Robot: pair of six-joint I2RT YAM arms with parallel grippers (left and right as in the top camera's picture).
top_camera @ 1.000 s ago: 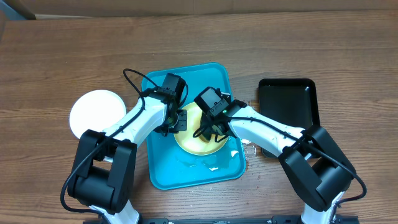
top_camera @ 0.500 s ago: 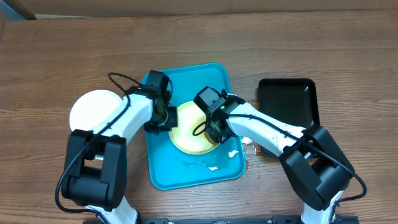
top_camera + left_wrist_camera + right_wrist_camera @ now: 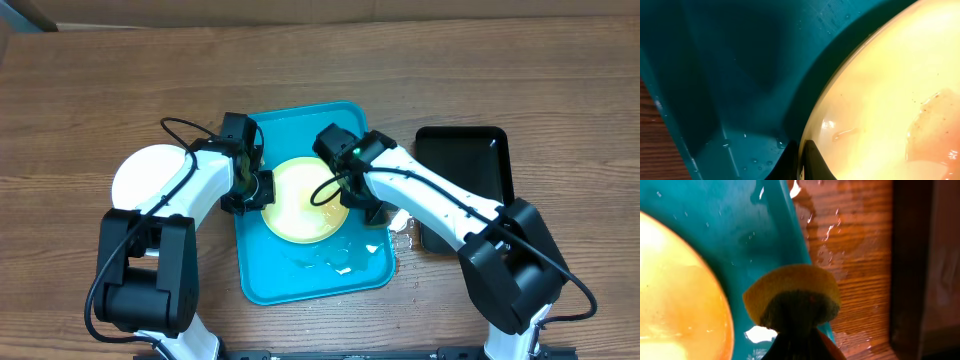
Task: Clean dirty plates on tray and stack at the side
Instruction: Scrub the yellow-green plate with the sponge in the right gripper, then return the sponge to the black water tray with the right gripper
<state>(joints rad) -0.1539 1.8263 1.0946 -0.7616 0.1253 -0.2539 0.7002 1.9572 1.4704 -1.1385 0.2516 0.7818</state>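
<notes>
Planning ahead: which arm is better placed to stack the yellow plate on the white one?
Left: left gripper grips the yellow plate, nearest the white plate; right gripper holds the sponge.

Tray (image 3: 300, 125): solid turquoise-blue, glossy, specked with clear droplets. Pale yellow plate (image 3: 300, 200): plain yellow-green in the overhead view, warmer yellow-orange up close, with a faint reddish-orange smear (image 3: 935, 125). White plate (image 3: 150, 175): plain white, no pattern. Sponge (image 3: 795, 285): yellow body, dark green scouring face. Black tray (image 3: 465, 165): uniform black. Table (image 3: 100, 80): mid-brown wood, horizontal grain streaks, wet sheen near the tray's right edge. Left arm (image 3: 195, 195) and right arm (image 3: 430, 195): white shells, black joints, black cables.
</notes>
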